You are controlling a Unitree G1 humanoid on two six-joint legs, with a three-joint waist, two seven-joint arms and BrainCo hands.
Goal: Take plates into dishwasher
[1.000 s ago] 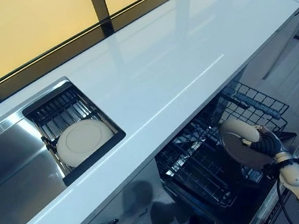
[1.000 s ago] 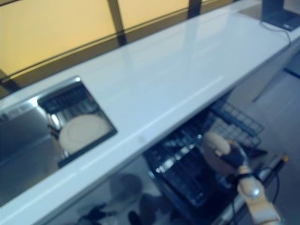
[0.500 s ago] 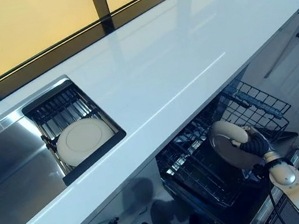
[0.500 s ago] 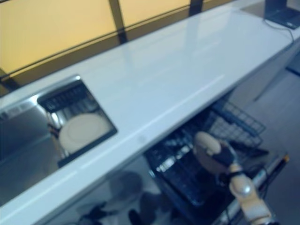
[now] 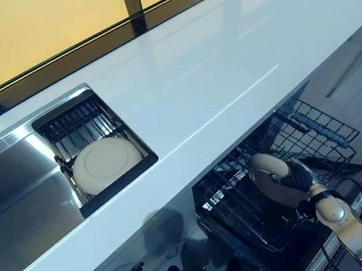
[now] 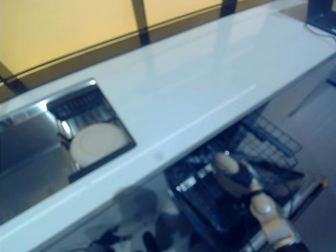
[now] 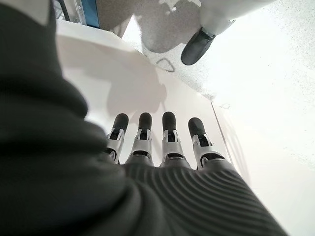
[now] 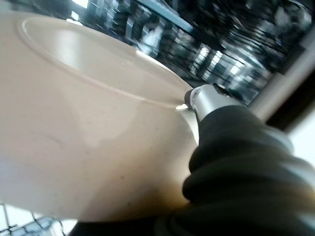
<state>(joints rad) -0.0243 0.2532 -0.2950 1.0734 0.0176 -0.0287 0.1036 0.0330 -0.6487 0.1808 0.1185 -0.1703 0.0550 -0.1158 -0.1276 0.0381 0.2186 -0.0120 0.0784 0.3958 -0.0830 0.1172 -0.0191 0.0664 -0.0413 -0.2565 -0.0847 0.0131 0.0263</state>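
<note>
Left eye view: the right hand (image 5: 298, 176) has its fingers curled round a cream plate (image 5: 267, 176), held tilted on edge over the dishwasher rack (image 5: 269, 184); a second plate (image 5: 106, 164) lies in the sink rack (image 5: 78, 126), well apart from the fingers, across the white surface (image 5: 210, 57).
Right eye view: same scene; the held plate sits against the palm.
Left wrist view: the left hand (image 7: 162, 147) hangs with fingers (image 7: 169, 129) straight, holding nothing.
Right wrist view: the thumb presses on the plate's rim, with the dishwasher rack beyond the fingers.
</note>
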